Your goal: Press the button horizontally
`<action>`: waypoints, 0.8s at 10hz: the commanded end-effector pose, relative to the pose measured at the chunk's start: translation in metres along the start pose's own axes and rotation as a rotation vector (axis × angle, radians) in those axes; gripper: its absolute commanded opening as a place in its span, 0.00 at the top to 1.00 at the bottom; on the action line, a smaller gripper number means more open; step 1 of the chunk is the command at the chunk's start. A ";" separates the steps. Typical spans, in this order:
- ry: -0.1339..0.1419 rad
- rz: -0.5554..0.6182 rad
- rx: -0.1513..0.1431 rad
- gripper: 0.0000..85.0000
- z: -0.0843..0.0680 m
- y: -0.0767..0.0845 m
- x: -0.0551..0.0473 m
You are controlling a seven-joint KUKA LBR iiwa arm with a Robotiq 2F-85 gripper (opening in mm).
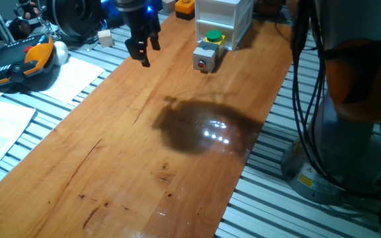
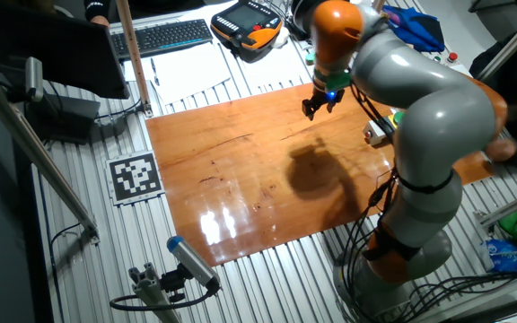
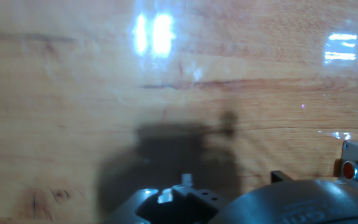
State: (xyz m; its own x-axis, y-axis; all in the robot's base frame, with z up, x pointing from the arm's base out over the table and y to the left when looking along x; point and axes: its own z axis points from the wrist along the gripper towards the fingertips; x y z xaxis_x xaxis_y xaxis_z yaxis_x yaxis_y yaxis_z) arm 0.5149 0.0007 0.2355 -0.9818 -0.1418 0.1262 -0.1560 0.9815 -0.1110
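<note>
A small grey box (image 1: 206, 57) stands on the wooden table (image 1: 144, 152) with a red button (image 1: 202, 65) on its side face. Behind it sits a yellow box with a green button (image 1: 214, 36) on top. My gripper (image 1: 150, 55) hangs above the table to the left of the grey box, apart from it, with a gap showing between its two black fingers and nothing held. In the hand view the grey box with its red button (image 3: 350, 169) shows at the right edge. In the other fixed view the gripper (image 2: 317, 109) is over the table's far side.
A white plastic drawer unit (image 1: 225, 18) stands behind the button boxes. An orange box (image 1: 185, 8) sits at the back edge. A teach pendant (image 1: 15, 63) and papers (image 1: 78, 78) lie left of the table. Cables (image 1: 303, 73) and the arm's base (image 1: 349, 132) are at the right.
</note>
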 end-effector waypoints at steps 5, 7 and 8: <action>-0.006 -0.001 0.000 1.00 0.000 0.000 0.000; -0.007 -0.003 -0.001 1.00 0.000 0.000 0.000; -0.007 -0.009 -0.001 1.00 0.000 0.000 0.000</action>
State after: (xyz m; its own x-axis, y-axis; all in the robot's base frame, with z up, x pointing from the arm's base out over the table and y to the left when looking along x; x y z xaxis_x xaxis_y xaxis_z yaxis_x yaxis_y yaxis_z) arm 0.5146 0.0006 0.2358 -0.9810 -0.1519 0.1209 -0.1652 0.9803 -0.1087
